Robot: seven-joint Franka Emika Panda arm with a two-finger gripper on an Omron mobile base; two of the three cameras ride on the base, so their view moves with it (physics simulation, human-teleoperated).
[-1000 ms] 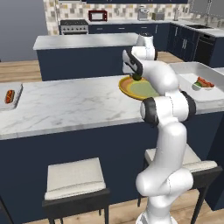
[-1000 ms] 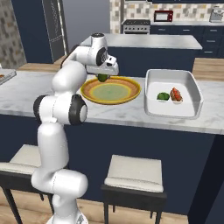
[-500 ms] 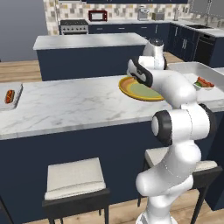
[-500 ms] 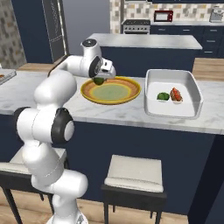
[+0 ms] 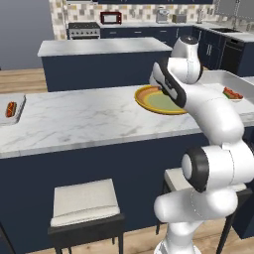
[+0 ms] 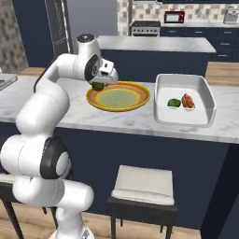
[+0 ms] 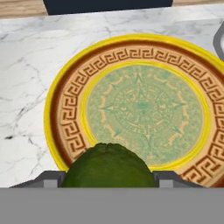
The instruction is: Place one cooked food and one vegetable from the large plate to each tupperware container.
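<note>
My gripper (image 6: pixel 99 85) is shut on a round green vegetable (image 6: pixel 97 87), held just above the left rim of the large plate (image 6: pixel 140 88). The hand view looks down past the vegetable (image 7: pixel 109 168), clamped between the fingertips (image 7: pixel 47 177), at the bare patterned plate (image 7: pixel 57 105). One white tupperware container (image 6: pixel 205 93) stands to the plate's right with a green piece (image 6: pixel 174 102) and a red piece (image 6: pixel 188 100) inside. The other container (image 5: pixel 18 115) lies far left on the counter, holding a reddish cooked food (image 5: pixel 10 109).
All of this rests on a long marble counter (image 5: pixel 89 119) with two stools (image 5: pixel 84 201) tucked below its front edge. A second island (image 5: pixel 99 47) and a stove with a microwave stand behind it.
The arm has swung its elbow round and the hand has shifted a little left, from over the plate to its left rim. The green vegetable has stayed in the grip.
</note>
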